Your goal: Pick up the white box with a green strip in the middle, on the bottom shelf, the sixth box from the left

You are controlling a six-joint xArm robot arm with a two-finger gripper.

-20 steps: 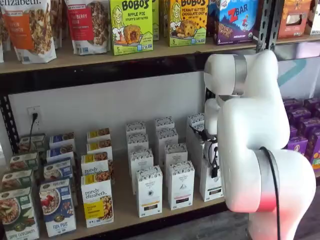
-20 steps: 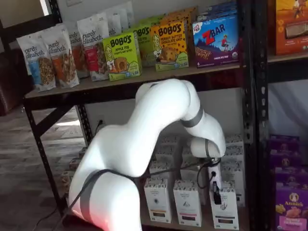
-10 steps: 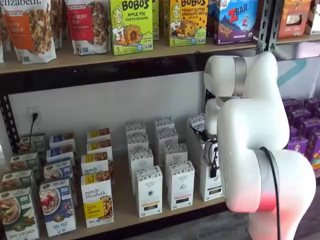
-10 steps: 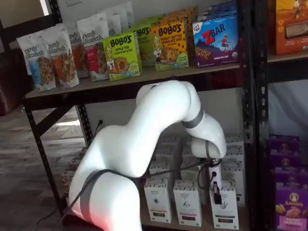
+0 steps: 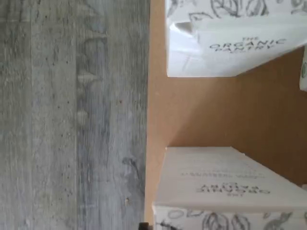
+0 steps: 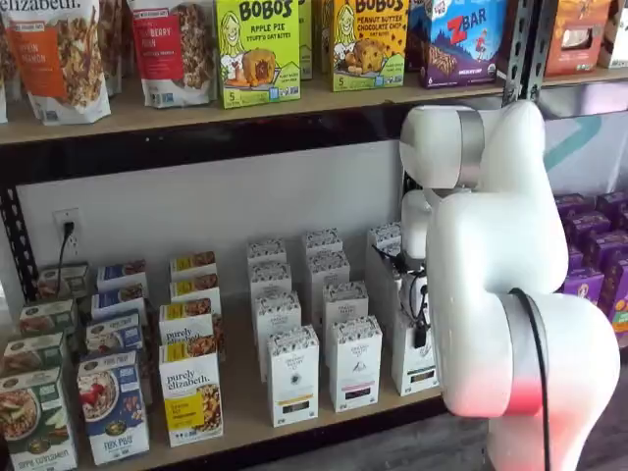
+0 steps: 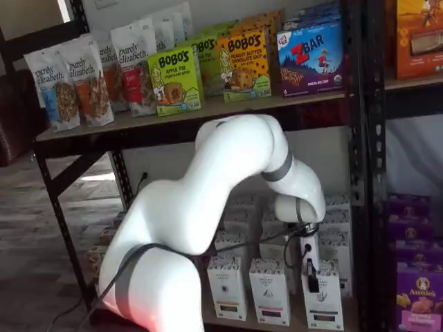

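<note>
Visibly, the white box (image 7: 324, 301) has a speckled top and dark green band.

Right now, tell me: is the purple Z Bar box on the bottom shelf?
No. The Z Bar box stands on the upper shelf, beside the Bobo's boxes.

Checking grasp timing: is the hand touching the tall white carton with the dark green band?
Cannot tell. In a shelf view the hand sits over the tall white carton with the dark green band, hiding any contact or gap.
</note>
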